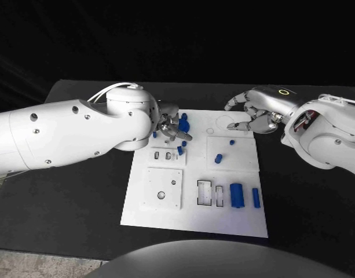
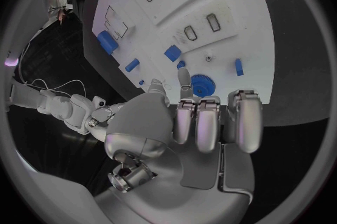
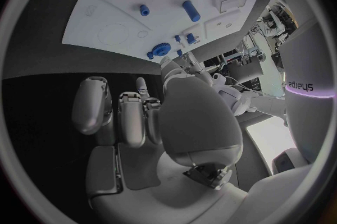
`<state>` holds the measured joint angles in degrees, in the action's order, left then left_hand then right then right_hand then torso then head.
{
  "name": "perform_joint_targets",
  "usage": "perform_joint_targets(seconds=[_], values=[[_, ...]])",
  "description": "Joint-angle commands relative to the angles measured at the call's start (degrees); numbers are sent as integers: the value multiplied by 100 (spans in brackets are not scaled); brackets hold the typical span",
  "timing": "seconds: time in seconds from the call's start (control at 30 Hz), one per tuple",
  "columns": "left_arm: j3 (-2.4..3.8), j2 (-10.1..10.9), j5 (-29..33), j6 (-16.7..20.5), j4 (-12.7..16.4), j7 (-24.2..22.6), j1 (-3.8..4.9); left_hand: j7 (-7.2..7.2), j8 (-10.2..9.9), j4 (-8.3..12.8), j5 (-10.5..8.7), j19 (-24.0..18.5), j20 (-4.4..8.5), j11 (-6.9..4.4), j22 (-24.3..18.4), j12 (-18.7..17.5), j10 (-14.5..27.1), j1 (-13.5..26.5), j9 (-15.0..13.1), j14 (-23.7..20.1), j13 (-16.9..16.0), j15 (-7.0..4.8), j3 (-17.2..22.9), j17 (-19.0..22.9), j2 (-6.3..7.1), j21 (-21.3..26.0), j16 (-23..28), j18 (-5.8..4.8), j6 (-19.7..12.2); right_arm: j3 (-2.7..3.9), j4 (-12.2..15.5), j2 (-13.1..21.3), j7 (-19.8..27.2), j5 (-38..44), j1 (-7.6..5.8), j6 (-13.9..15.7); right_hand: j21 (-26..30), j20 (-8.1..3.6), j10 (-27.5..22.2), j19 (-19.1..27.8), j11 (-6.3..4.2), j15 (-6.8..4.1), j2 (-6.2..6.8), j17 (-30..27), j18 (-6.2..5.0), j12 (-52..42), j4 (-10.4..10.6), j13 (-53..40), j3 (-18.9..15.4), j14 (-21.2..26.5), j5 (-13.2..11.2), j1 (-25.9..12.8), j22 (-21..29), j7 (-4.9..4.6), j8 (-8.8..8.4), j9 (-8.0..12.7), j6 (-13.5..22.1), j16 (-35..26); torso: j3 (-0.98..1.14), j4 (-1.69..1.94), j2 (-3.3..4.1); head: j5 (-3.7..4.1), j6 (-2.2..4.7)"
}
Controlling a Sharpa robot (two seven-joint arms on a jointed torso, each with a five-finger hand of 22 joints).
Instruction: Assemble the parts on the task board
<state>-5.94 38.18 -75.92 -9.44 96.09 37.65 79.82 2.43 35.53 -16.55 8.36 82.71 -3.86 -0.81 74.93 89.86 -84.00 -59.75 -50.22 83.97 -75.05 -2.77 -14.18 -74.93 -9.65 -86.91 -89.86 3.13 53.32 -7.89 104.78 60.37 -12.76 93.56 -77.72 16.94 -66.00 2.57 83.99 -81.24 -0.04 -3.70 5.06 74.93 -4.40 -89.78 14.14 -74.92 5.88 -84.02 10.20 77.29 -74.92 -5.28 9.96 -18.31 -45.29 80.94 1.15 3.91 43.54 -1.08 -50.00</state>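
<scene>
- Nearest the robot on the flat white rectangular task board (image 1: 196, 217) lie a large blue plastic cylinder (image 1: 237, 195) and a slimmer blue bar (image 1: 256, 198). Both run long axis near-to-far, beside two dark-rimmed rectangular slots (image 1: 205, 193). Neither hand touches them.
- Mid-board: a short blue peg (image 1: 218, 157) lies loose on a raised white square panel. Surfaces look smooth, hard and matt.
- Left silver hand (image 1: 171, 128) hovers over the board's far left part. In the left wrist view its fingers (image 2: 210, 123) are curled in side by side, and I see nothing held; whether the fingertips press a part, I cannot tell.
- Key relation: the blue toothed gear (image 2: 204, 85) sits just past the left hand's fingertips, lying flat, with small blue pieces (image 1: 180, 149) near it. The left hand is judged the nearer one for it.
- Right silver hand (image 1: 256, 116) hangs over the far right corner, beside a faint circular outline (image 1: 226, 122). Its fingers are loosely bent and empty.
- The matt black table (image 1: 77, 202) carries the board.
</scene>
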Motion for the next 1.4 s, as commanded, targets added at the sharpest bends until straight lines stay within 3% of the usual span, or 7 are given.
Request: perform_joint_targets(seconds=[0.03,0.13,0.33,0.6,0.9,1.4], values=[[1,-35,-112,-128,-18,55,-35,-29,-17,27,145,-5,65,-33,755,14,-600,-149,-118,603,-1495,-54,34,-1507,7,35,-14,-104,-29,1,-13,-7,70,5,11,17,12,-6,601,41,-26,-22,-35,349,-57,-22,-35,-1508,-3,-336,24,41,-659,26,2,7,0,-13,-12,9,-11,3,0],[-1,-71,-133,-144,-65,55,-73,-34,-79,42,296,-14,73,-41,749,14,-600,-271,-222,603,-1495,-62,72,-1507,17,46,-14,-101,-42,0,-23,-12,70,4,17,14,13,-7,601,40,-26,-23,-44,354,-57,-22,-37,-1508,-2,-337,41,43,-660,25,-1,12,4,-10,-15,8,-13,7,0],[-2,-141,-153,-160,-106,49,-149,-46,-104,45,381,-31,78,-48,734,14,-600,-345,-295,603,-1495,-68,99,-1507,19,59,-14,-96,-9,0,-36,-29,77,-3,24,21,17,-8,601,41,-26,-23,-60,354,-57,-22,-36,-1508,0,-337,64,40,-661,24,-4,18,5,-9,-25,-3,0,4,0],[-3,-173,-158,-161,-177,47,-232,-69,-120,26,499,-65,90,-66,703,14,-600,-399,-396,603,-1495,-83,129,-1507,6,84,-14,-86,64,0,-48,-21,70,-23,30,-2,19,-9,601,39,-24,-23,-79,356,-57,-22,-31,-1508,-1,-338,97,29,-663,17,-11,28,13,-7,-9,5,-17,-2,0],[-3,-216,-150,-143,-218,41,-335,-97,-146,10,532,-54,103,-88,716,14,-600,-403,-444,603,-1495,-101,138,-1507,-9,85,-14,-88,175,0,-74,-41,64,-15,35,-17,22,-9,601,39,-20,-22,-92,360,-56,-22,-27,-1508,-2,-339,114,21,-664,9,-13,32,15,-4,-18,-6,-19,21,0],[-6,-155,-129,-197,-226,51,-369,-140,-165,2,477,-63,134,-127,707,14,-600,-385,-538,603,-1495,-135,123,-1507,2,100,-14,-83,342,0,-97,-36,22,-15,47,-89,24,-9,601,39,-17,-20,-102,360,-56,-22,-23,-1508,-1,-339,125,16,-665,6,-12,35,12,-4,-22,5,-24,18,0]])
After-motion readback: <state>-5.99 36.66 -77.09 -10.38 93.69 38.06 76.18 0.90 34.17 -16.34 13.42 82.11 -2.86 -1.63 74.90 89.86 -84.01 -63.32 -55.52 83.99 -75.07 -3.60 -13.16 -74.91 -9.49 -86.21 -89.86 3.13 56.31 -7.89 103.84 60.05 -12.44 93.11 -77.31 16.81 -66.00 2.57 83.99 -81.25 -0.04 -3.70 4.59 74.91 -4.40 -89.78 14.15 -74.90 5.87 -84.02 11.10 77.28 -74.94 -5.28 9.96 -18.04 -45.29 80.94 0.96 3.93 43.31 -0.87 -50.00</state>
